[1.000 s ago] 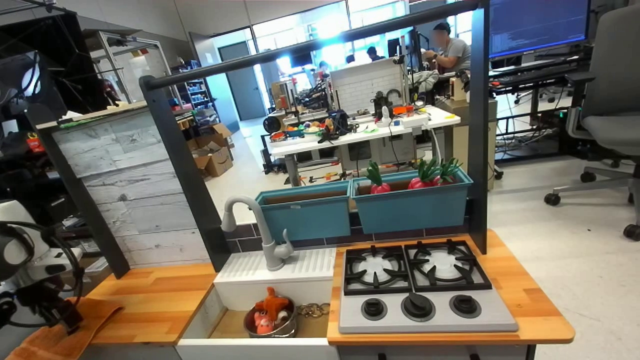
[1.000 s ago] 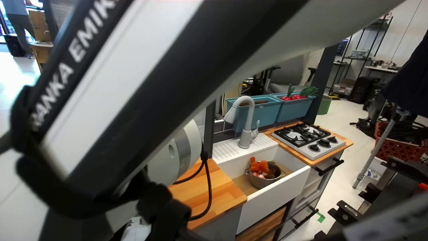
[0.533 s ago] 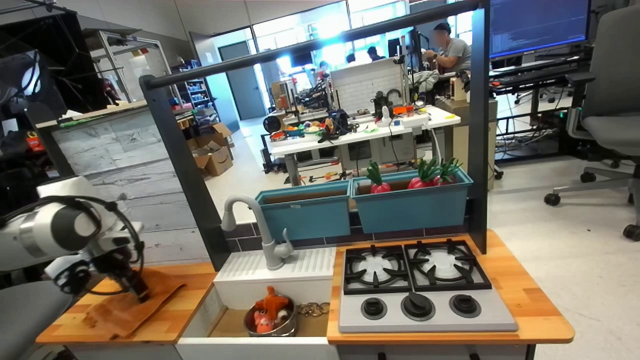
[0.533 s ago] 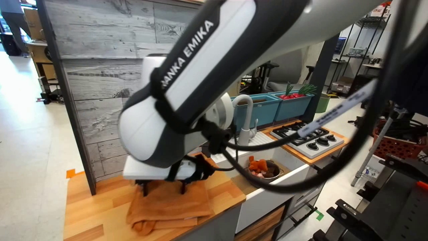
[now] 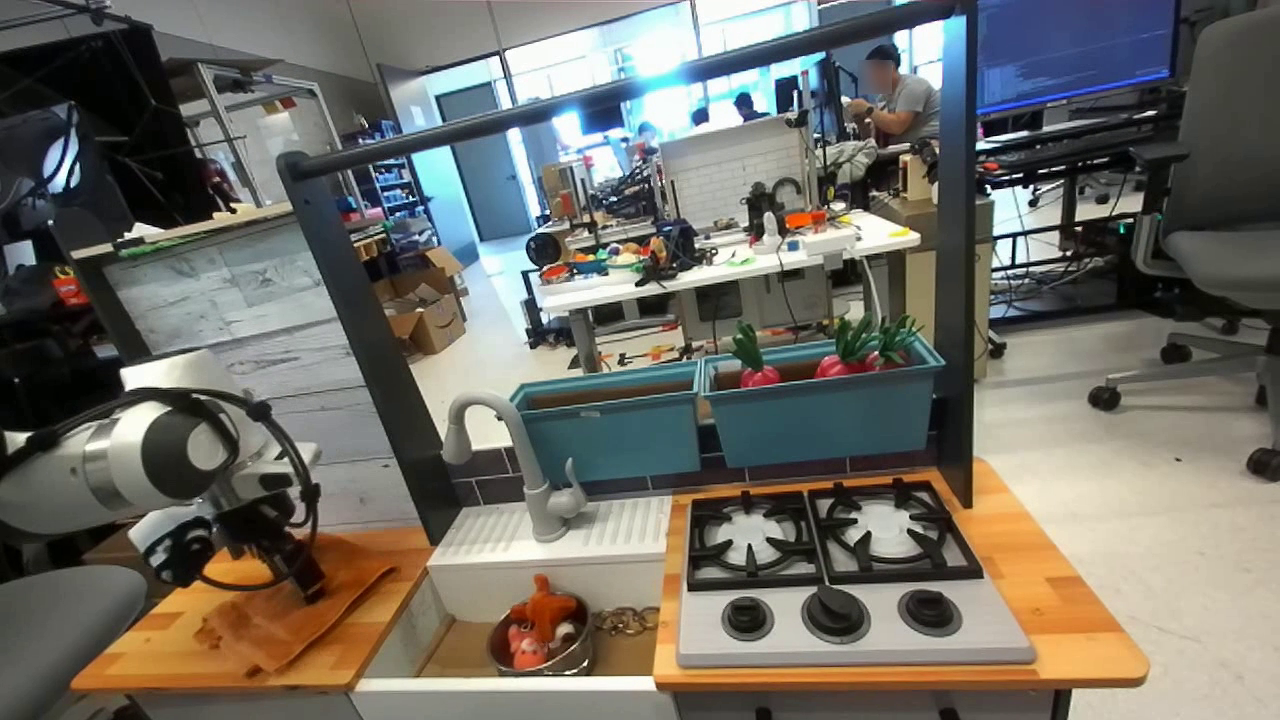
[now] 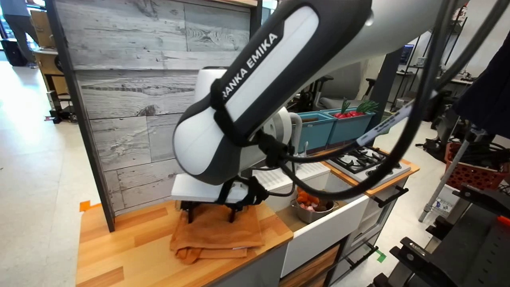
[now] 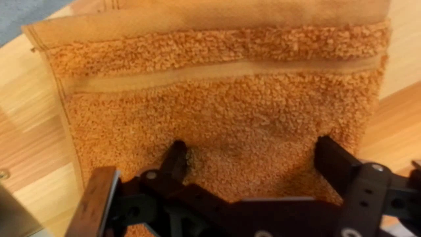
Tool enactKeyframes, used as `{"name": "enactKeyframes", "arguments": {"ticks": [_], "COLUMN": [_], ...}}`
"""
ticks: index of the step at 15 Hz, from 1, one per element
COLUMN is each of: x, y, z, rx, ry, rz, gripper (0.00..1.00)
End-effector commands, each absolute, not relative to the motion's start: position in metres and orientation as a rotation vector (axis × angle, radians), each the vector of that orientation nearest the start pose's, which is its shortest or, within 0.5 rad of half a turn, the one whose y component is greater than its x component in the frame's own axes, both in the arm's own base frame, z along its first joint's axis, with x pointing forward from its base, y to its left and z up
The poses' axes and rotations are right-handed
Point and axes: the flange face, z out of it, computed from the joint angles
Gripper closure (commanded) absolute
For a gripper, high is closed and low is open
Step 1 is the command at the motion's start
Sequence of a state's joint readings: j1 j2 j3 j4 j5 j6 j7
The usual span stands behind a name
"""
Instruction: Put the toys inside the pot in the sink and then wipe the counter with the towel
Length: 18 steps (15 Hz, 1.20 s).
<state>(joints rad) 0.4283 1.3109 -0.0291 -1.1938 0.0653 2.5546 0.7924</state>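
Observation:
My gripper is open, fingers wide apart, with both fingertips pressed down on the orange towel. The towel lies folded on the wooden counter, and it shows in both exterior views. The gripper points down onto it in both exterior views. A metal pot stands in the white sink. Inside the pot are an orange plush toy, a pink toy and a brownish one. The pot also shows in an exterior view, partly behind a cable.
A grey faucet rises behind the sink. A brownish chain-like thing lies beside the pot. The stove is beyond the sink, with blue planters behind. A wood-plank panel borders the counter's back.
The arm and the towel under its fingers have moved across the counter from its outer end toward the sink, with only a small shift in the last half second. The pot and toys have not moved.

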Motion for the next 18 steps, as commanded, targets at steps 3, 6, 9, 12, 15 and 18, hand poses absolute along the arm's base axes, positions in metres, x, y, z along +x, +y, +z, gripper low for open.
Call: {"name": "enactKeyframes", "arguments": {"ticks": [3,6,9,12,15,18], "x": [0.603,0.608,0.628,0.654,0.667,0.655], "y": [0.382,0.377,0.328,0.266,0.24,0.282], "z": [-0.044,-0.039,-0.038,-0.038,-0.038,-0.042], "rx": [-3.077,-3.091,-3.111,-3.131,-3.131,-3.131], "ry": [0.372,0.395,0.545,0.728,0.807,0.662], "rz": [-0.023,-0.039,-0.062,-0.126,-0.144,-0.141], "gripper": [0.0,0.0,0.0,0.0,0.0,0.0]}}
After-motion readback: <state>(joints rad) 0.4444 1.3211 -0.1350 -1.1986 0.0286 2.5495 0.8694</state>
